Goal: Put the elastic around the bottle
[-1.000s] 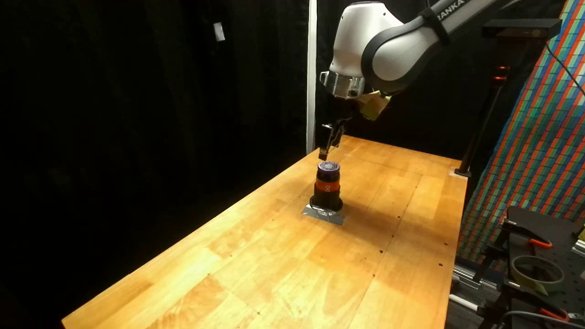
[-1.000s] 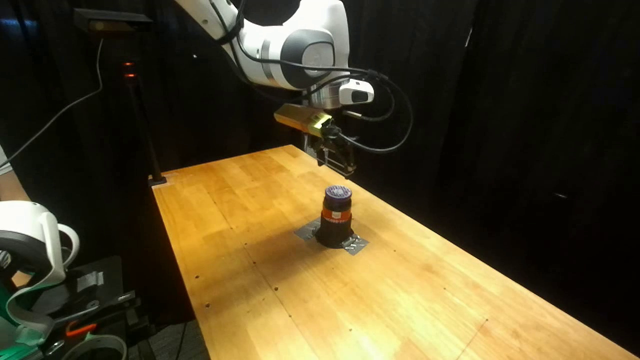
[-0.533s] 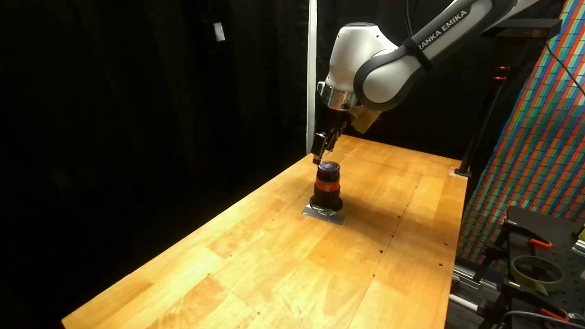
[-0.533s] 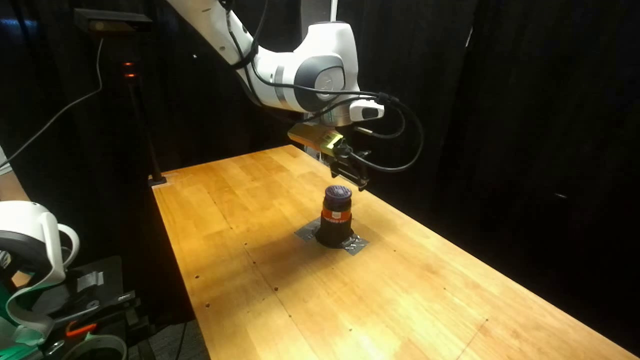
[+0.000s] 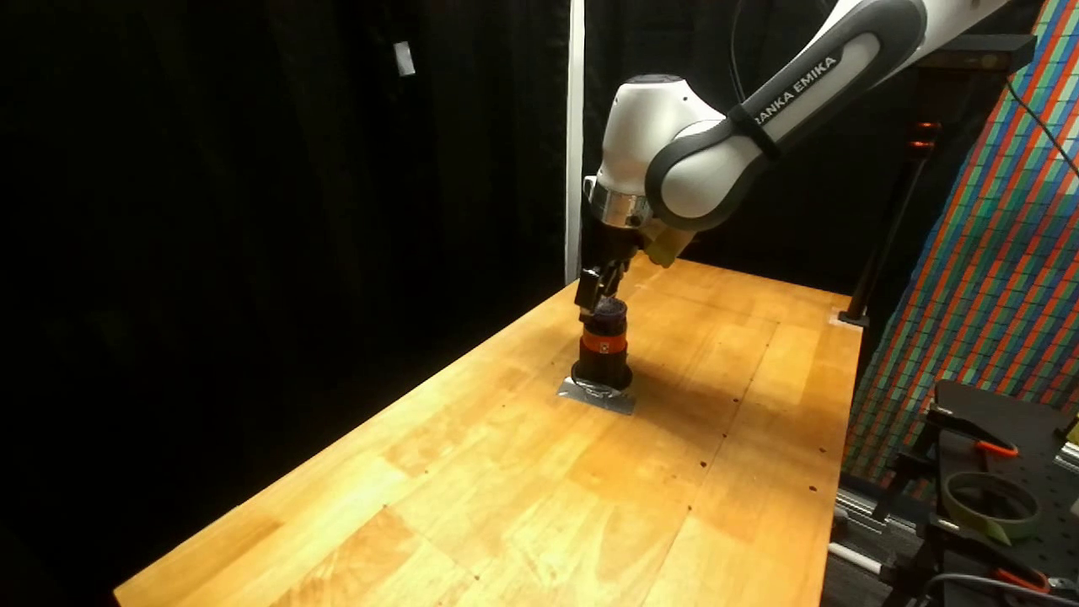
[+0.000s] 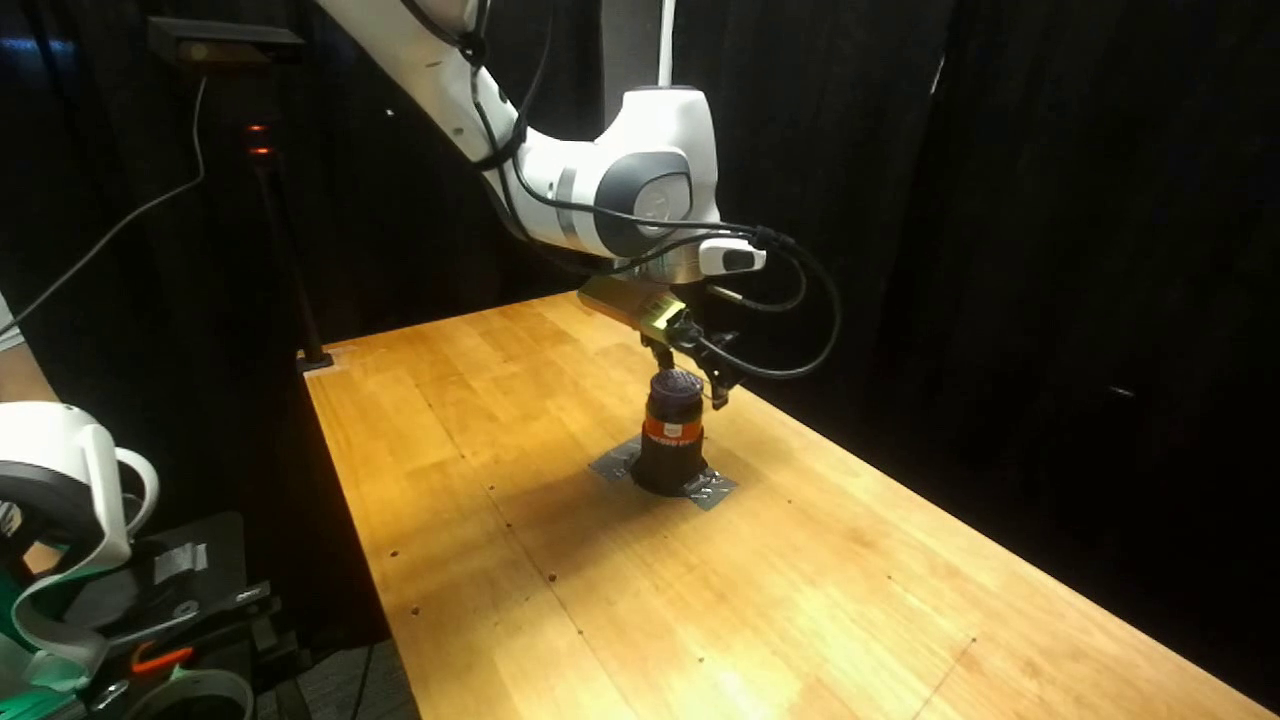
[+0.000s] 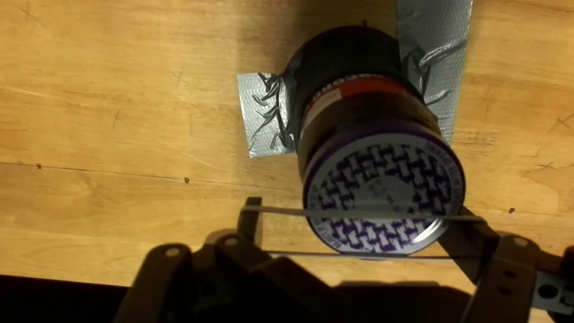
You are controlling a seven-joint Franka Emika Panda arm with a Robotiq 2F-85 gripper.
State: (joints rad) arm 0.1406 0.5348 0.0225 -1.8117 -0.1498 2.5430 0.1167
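The dark bottle point(image 5: 604, 344) with an orange band stands upright on the table in both exterior views, its base in a black holder. Its white-and-purple patterned lid point(image 7: 385, 179) faces up in the wrist view. My gripper point(image 7: 363, 220) is open, low at the lid, with fingers well apart; it also shows in the exterior views point(image 5: 600, 305) point(image 6: 692, 380). A thin pale elastic point(image 7: 282, 210) is stretched between both fingers in two strands. In the wrist view one strand crosses over the lid, the other runs along its near edge. Whether it touches the bottle I cannot tell.
Grey tape point(image 6: 615, 460) fixes the holder to the wooden table point(image 6: 800, 580). The table's edge runs close behind the gripper. A dark post point(image 5: 885, 228) stands at the table's far corner. A tape roll point(image 5: 990, 504) lies on a side cart.
The arm has come down, shifting slightly sideways, so the fingertips have gone from above the bottle to about lid height. The bottle has not moved. The gripper stays open with the elastic.
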